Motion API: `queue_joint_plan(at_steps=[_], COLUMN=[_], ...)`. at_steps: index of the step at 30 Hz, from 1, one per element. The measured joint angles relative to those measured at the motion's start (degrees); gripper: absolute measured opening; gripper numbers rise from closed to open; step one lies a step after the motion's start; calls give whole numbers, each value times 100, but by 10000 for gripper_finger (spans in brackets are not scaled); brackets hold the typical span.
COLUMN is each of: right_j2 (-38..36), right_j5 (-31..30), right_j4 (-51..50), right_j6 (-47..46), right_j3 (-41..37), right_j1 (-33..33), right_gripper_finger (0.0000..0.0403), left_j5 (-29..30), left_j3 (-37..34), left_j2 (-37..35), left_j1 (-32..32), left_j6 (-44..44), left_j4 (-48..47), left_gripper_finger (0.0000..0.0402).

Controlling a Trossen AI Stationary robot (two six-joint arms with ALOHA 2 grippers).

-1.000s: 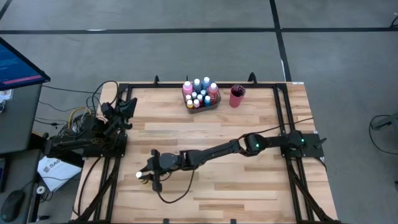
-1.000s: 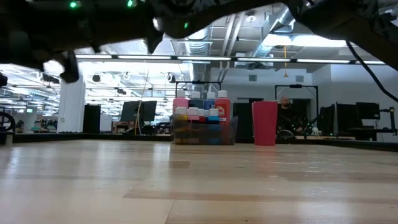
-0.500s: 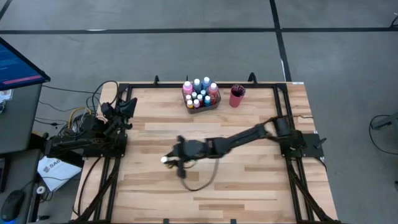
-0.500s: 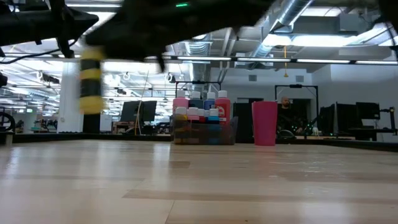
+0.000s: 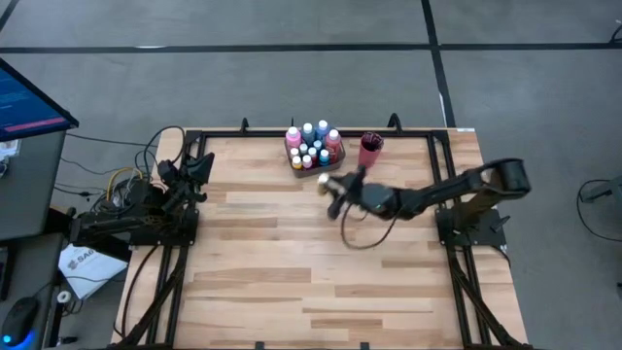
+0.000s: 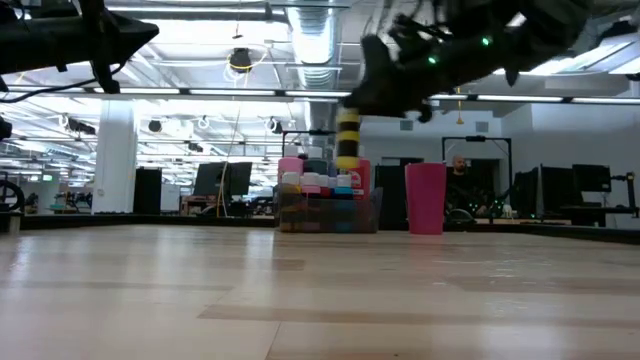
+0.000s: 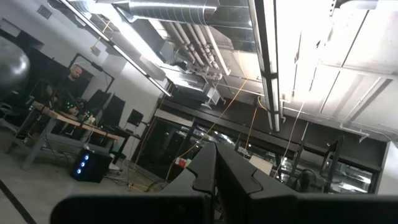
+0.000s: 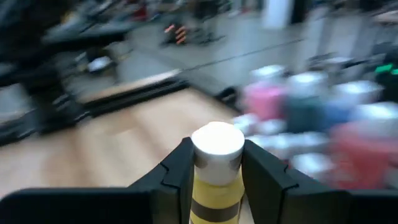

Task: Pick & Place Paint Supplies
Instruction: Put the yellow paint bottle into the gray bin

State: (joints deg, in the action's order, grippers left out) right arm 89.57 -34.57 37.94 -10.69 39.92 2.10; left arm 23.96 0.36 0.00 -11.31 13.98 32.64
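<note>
My right gripper (image 5: pixel 333 187) hangs over the far middle of the table, shut on a yellow paint bottle (image 6: pixel 347 140) with dark bands and a white cap (image 8: pixel 217 140). It is just near of the grey tray (image 5: pixel 313 158), where several pink, blue and red bottles (image 5: pixel 309 144) stand upright. The red cup (image 5: pixel 370 150) stands to the tray's right. I cannot make out any brushes. My left gripper (image 7: pixel 215 167) is parked over the table's left edge, shut and pointing up at the ceiling. My right gripper pinches the yellow bottle between its two fingers (image 8: pixel 180 168) at the upper body (image 8: pixel 214 186), just under the cap. The fingers come about level from the table's right. The bottle stands upright in the hold, lifted clear of the table.
Black frame rails (image 5: pixel 437 165) run along the table's edges. The wooden table top (image 5: pixel 292 262) spreads out near of the tray. My right arm's cable (image 5: pixel 364 238) loops below the arm. A monitor (image 5: pixel 29 97) stands off the left side.
My right gripper has carried the yellow bottle from the table's near left, up and toward the far right, and now hangs just in front of the tray. It has stayed shut on the bottle throughout.
</note>
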Motion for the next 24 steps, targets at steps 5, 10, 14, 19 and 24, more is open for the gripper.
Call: queue_joint_plan(at_steps=[5, 10, 14, 19, 24], right_j2=[-409, -278, 25, 449, 991], right_j5=[-187, -172, -126, -37, -4], right_j4=[453, 956, 1414, 1802, 2210], right_j6=[358, 760, 961, 921, 829], right_j3=[-538, -526, -538, -527, -528], right_j1=[-560, -1131, -1378, -1491, -1492], right_gripper_finger=[103, 103, 103, 103, 103], left_j5=[0, -1, -1, -1, -1], left_j3=[0, -1, 0, -1, -1], left_j2=[-1, 2, 0, 1, 0], left_j1=[-1, -1, -2, -1, 0], left_j6=[1, 1, 0, 0, 1], left_j4=[0, 0, 0, -1, 0], left_gripper_finger=[2, 2, 2, 2, 2])
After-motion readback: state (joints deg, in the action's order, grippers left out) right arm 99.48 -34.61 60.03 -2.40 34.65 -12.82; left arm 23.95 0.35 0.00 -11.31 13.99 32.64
